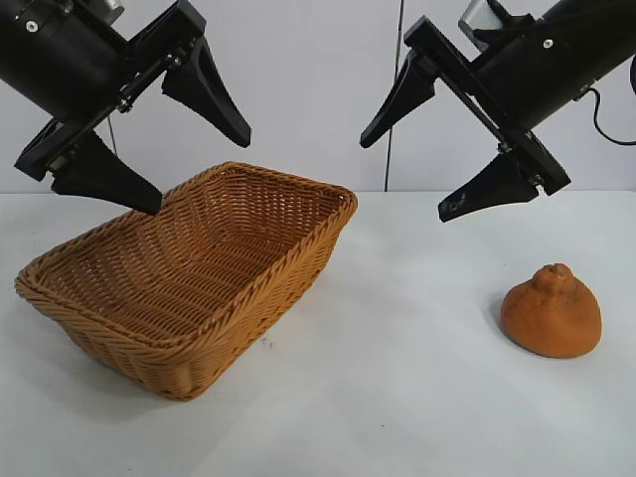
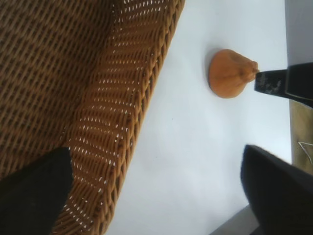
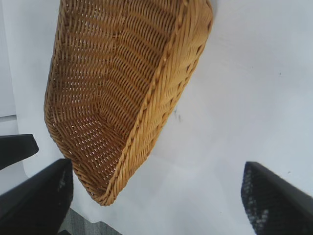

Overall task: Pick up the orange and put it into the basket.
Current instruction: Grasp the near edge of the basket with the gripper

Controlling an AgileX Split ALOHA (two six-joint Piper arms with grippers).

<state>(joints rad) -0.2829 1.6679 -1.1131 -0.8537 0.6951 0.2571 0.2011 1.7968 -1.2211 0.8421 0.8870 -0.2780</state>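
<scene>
The orange (image 1: 553, 312) sits on the white table at the right, dull orange with a knobby top; it also shows in the left wrist view (image 2: 230, 73). The empty wicker basket (image 1: 189, 268) stands at the left, also seen in the left wrist view (image 2: 112, 98) and the right wrist view (image 3: 122, 88). My left gripper (image 1: 196, 171) hangs open and empty above the basket's far left rim. My right gripper (image 1: 409, 177) hangs open and empty in the air, above and to the left of the orange.
The white table (image 1: 397, 378) spreads between basket and orange. A pale wall (image 1: 318, 89) stands behind the table.
</scene>
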